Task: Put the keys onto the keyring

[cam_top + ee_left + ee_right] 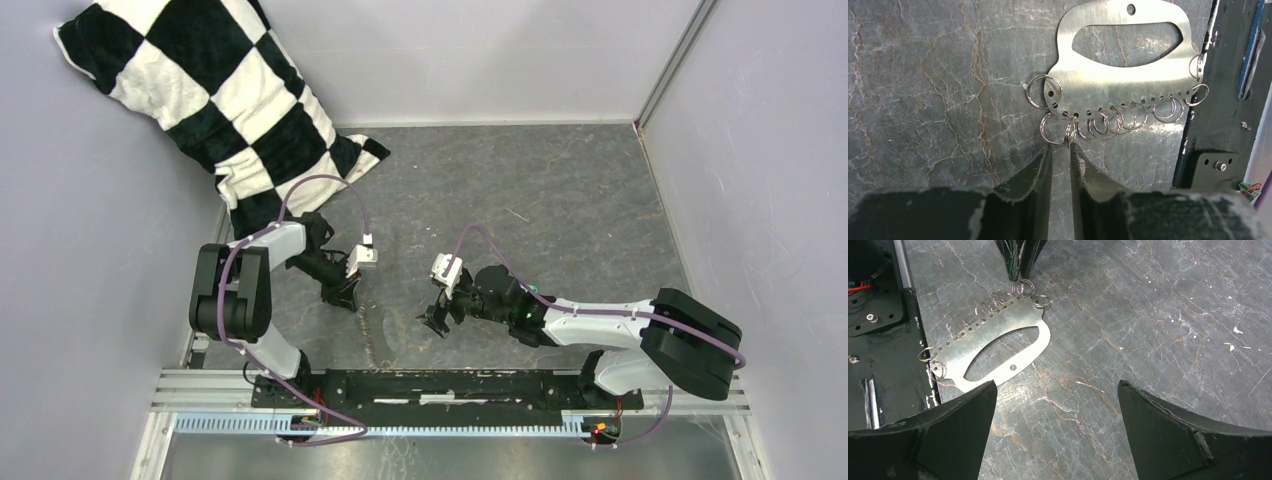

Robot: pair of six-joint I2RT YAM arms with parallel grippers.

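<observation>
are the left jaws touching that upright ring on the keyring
Cannot tell. Left wrist view: the left gripper has its jaws narrowly parted, tips right at an edge-on ring on the keyring, but no plain contact or gap shows.

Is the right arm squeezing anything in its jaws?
No, the right jaws stand wide apart, with the keyring lying beyond their tips.

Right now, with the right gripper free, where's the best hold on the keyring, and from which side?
Probably the plain bar over the slot, on the edge away from the split rings. The keyring lies flat on the table, so come from above: one finger into the slot, the other outside the rim. The right gripper is open wide; the left gripper crowds the ring side.
</observation>
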